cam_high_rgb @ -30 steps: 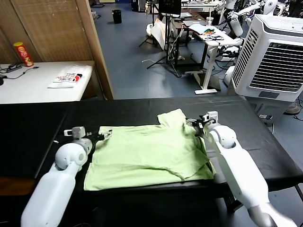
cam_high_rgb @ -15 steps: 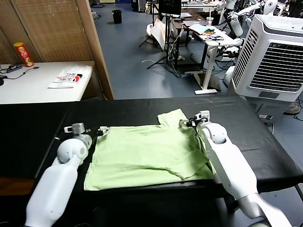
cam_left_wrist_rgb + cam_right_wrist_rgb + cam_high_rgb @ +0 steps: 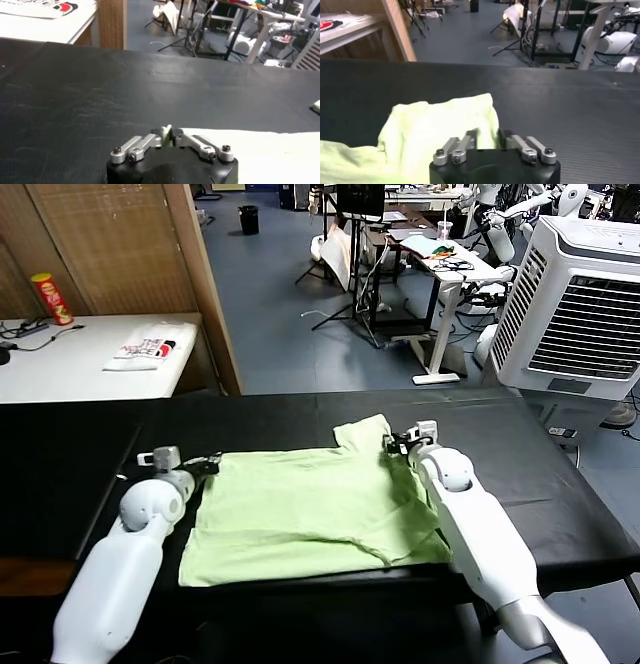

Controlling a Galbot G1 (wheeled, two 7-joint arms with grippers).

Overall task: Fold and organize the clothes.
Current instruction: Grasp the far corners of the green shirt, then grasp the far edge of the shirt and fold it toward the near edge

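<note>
The clothes are one pale green T-shirt (image 3: 310, 504), lying mostly flat on the black table (image 3: 80, 444) with one sleeve (image 3: 362, 432) sticking out at the far side. My left gripper (image 3: 207, 461) sits at the shirt's far left corner. In the left wrist view the left gripper (image 3: 167, 135) is closing on a small upright pinch of the T-shirt (image 3: 260, 150). My right gripper (image 3: 395, 444) is at the far right, by the sleeve. There the right gripper (image 3: 487, 137) is closing on the edge of the T-shirt (image 3: 430, 130).
A white side table (image 3: 70, 369) at the left holds a red can (image 3: 44, 297) and a white flat printed item (image 3: 145, 349). A wooden partition (image 3: 130, 244) stands behind. A large air cooler (image 3: 580, 304) stands beyond the table's right end.
Both grippers have gone from open to closing on the shirt's far edge. The right gripper shifted slightly left toward the sleeve; the shirt itself lies as before.
</note>
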